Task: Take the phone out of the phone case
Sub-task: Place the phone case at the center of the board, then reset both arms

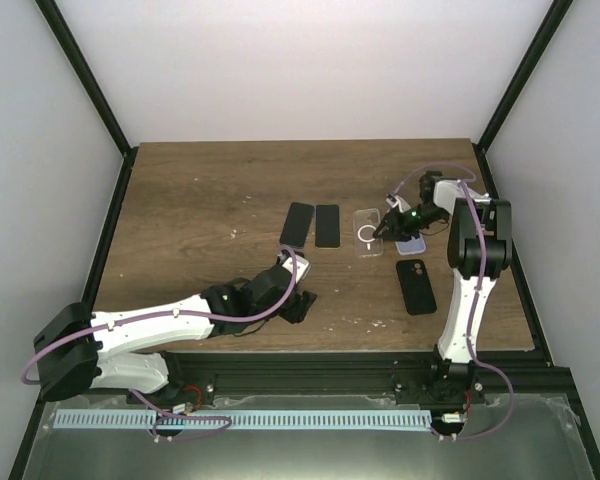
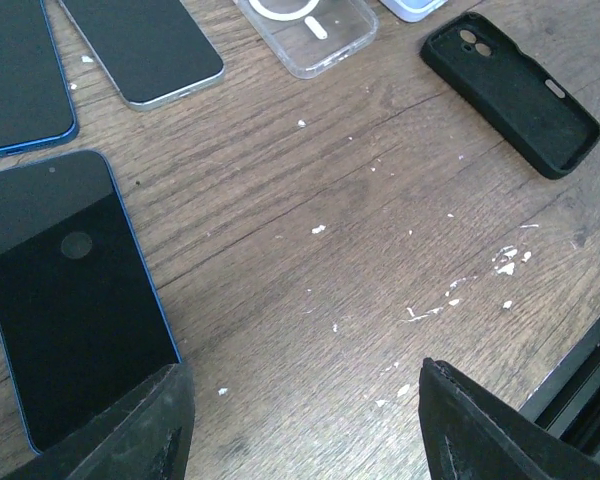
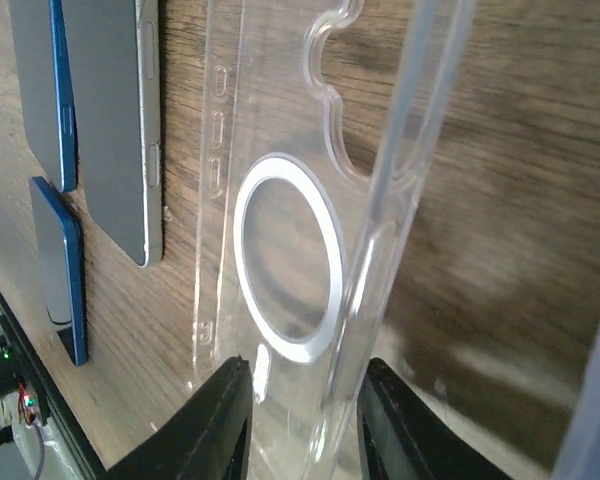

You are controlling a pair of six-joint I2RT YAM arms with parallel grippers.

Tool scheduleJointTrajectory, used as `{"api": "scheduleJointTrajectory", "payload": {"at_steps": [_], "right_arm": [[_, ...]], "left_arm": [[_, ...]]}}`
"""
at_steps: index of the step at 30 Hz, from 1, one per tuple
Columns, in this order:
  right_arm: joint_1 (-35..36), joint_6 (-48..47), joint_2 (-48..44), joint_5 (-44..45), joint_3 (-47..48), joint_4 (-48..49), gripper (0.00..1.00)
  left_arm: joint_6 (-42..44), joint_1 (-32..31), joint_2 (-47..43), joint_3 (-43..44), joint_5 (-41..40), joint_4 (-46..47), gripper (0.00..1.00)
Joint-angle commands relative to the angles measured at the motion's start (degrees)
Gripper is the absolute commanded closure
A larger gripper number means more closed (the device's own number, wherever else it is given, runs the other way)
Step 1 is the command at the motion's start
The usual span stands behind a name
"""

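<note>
A clear phone case (image 1: 364, 231) with a white ring lies on the table right of centre and holds no phone. My right gripper (image 1: 385, 228) sits at its right edge. In the right wrist view the jaws (image 3: 305, 420) are partly open and straddle the clear case's side wall (image 3: 380, 220), with a gap left of the wall. A pale blue case (image 1: 412, 243) lies just right of the clear case. My left gripper (image 1: 298, 295) is open and empty. A blue-edged phone (image 2: 70, 300) lies on the table, its near end beside the left finger (image 2: 150, 430).
Two more phones (image 1: 297, 224) (image 1: 326, 226) lie side by side left of the clear case. An empty black case (image 1: 415, 285) lies near the right arm and also shows in the left wrist view (image 2: 515, 92). The table's front edge is close below the left gripper.
</note>
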Motion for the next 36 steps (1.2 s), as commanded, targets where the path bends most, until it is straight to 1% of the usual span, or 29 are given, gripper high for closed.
{"api": "scheduleJointTrajectory", "payload": {"at_steps": [1,3,6,7,10,12,15,17,20,22,23,25,28,29,30,31,32,33,34,36], "right_arm": [[0.41,1.07,-5.57,2.63,-1.43,0.51,0.68],[0.49,1.3,-6.86,2.64,-2.34,-0.14,0.66],[0.5,1.3,-9.23,4.99,-3.81,-1.07,0.65],[0.5,1.39,-10.62,6.18,-4.8,-0.59,0.62],[0.5,1.93,-15.69,9.83,-9.81,2.52,0.61],[0.48,0.31,-18.53,8.53,-11.97,3.06,0.61],[0.5,-2.11,-24.48,3.84,-15.24,5.16,0.63],[0.5,-2.32,-29.09,2.3,-16.96,8.69,0.65],[0.52,0.04,-36.74,1.69,-19.96,15.74,0.64],[0.46,3.61,-41.12,4.17,-22.73,20.72,0.63],[0.35,5.18,-43.11,5.64,-23.46,22.92,0.62],[0.11,6.09,-47.58,7.44,-25.64,26.02,0.62],[-0.45,5.92,-54.99,9.98,-28.46,30.29,0.57],[-0.49,6.03,-58.0,11.01,-30.12,32.27,0.54],[-0.47,6.56,-60.89,12.3,-31.77,34.41,0.45],[-0.47,7.33,-63.58,13.66,-34.0,36.51,0.33],[-0.47,8.6,-66.33,15.31,-36.39,38.7,0.17],[-0.49,9.89,-68.73,16.73,-38.97,41.23,0.03],[-0.53,11.17,-71.29,17.62,-41.8,43.3,0.0],[-0.74,14.54,-75.73,18.93,-46.56,46.58,0.0]], "left_arm": [[-0.13,0.48,-1.18,-0.29,-0.65,0.89,0.37],[-0.21,0.85,-1.93,-0.46,-0.66,0.66,0.37],[0.11,2.4,-3.94,-0.78,-0.67,-0.54,0.37],[0.25,3.36,-5.15,-0.84,-0.57,-1.43,0.37],[1.71,7.56,-8.7,-0.93,0.19,-3.93,0.37],[3.07,10.45,-11.18,-0.4,1.16,-6.0,0.37],[5.9,14.72,-14.42,0.96,2.06,-9.94,0.37],[7.81,16.9,-15.82,2.68,-0.16,-13.03,0.37],[9.15,19.83,-16.55,6.41,-5.25,-18.41,0.37],[9.95,21.15,-16.63,9.62,-7.64,-22.44,0.36],[10.47,21.51,-16.67,11.25,-9.15,-24.6,0.35],[12.5,21.79,-17.0,13.13,-11.78,-27.07,0.3],[15.48,23.24,-18.14,12.69,-15.7,-27.12,0.18],[16.15,24.91,-19.0,11.41,-16.45,-26.02,0.14],[16.91,25.83,-19.75,10.46,-16.32,-24.85,0.1],[17.52,27.29,-20.28,9.71,-16.27,-23.48,0.08],[17.66,28.17,-21.39,8.18,-17.02,-21.96,0.06],[17.6,28.97,-22.98,6.97,-17.18,-20.23,0.05],[17.47,29.54,-24.03,5.63,-16.87,-18.6,0.04],[16.65,31.07,-25.54,2.76,-16.17,-15.27,0.02]]}}
